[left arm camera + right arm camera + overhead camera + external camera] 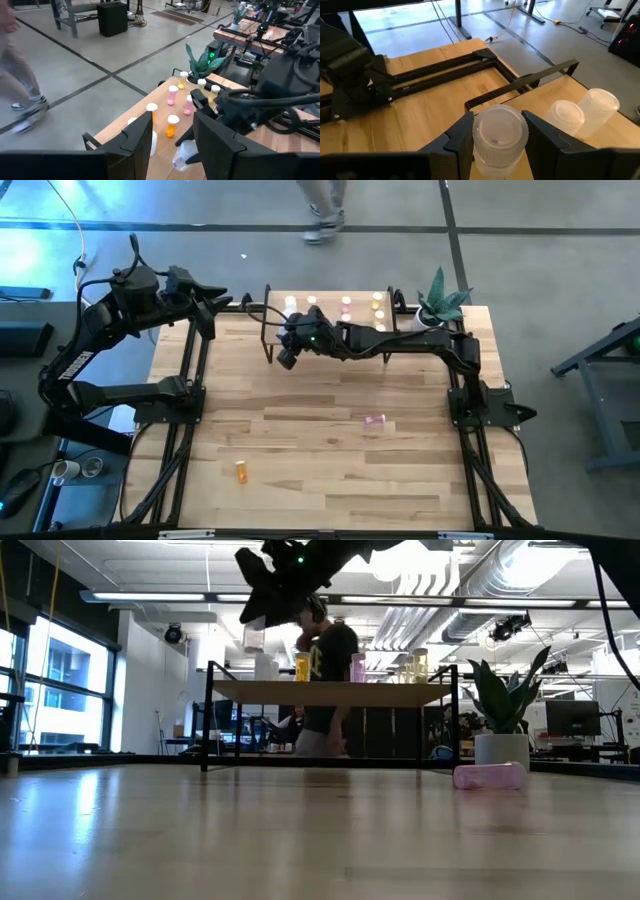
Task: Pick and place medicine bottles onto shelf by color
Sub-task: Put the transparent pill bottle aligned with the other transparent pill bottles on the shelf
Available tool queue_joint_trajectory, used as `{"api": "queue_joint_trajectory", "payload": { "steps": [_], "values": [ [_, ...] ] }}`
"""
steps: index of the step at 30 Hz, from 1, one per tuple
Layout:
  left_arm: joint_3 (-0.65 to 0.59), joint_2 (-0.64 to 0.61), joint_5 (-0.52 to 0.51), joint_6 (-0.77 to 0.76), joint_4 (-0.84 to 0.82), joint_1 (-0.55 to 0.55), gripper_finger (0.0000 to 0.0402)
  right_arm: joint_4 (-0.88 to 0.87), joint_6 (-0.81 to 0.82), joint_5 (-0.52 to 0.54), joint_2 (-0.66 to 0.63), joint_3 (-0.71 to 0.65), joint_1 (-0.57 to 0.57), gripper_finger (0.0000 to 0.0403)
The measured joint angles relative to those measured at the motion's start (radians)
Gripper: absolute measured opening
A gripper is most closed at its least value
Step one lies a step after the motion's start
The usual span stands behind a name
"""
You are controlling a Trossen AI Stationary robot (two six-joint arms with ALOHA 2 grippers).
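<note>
The shelf stands at the table's far edge on thin black legs. Clear, orange, pink and yellow medicine bottles stand on its top board. My right gripper hovers by the shelf's left end, shut on a clear bottle that is higher than the board. Two more clear bottles stand on the board just beside it. A pink bottle lies on its side on the table, and an orange bottle sits nearer the front. My left gripper waits open at the far left, off the table. My right gripper pinches the clear bottle's round sides between its two fingers, one on each side. The fingers come from the table's right, slanting a little downward. The bottle hangs below the fingertips, roughly upright and lifted clear of shelf and table.
A potted plant stands at the shelf's right end. A person walks on the floor beyond the table's far edge. Black frame rails run along both sides of the table. Bare wood lies between the shelf and the front edge.
</note>
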Motion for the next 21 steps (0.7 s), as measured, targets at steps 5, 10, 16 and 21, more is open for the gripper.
{"api": "queue_joint_trajectory", "payload": {
  "steps": [5,10,16,21],
  "values": [
    [0.0,0.0,0.0,0.0,0.0,0.0,0.0131,-0.003,-0.009,-0.001,0.011,0.0,-0.005,0.0128],
    [0.0,0.0,0.0,0.0,0.0,0.0,0.0131,-0.017,-0.018,-0.011,0.028,0.0,-0.019,0.0128],
    [0.0,0.0,0.0,0.0,0.0,0.0,0.0131,-0.015,-0.008,-0.023,0.034,0.0,-0.037,0.0128],
    [0.0,0.0,0.0,0.0,0.0,0.0,0.0131,-0.012,-0.007,-0.045,0.035,0.0,-0.049,0.0128]
  ]
}}
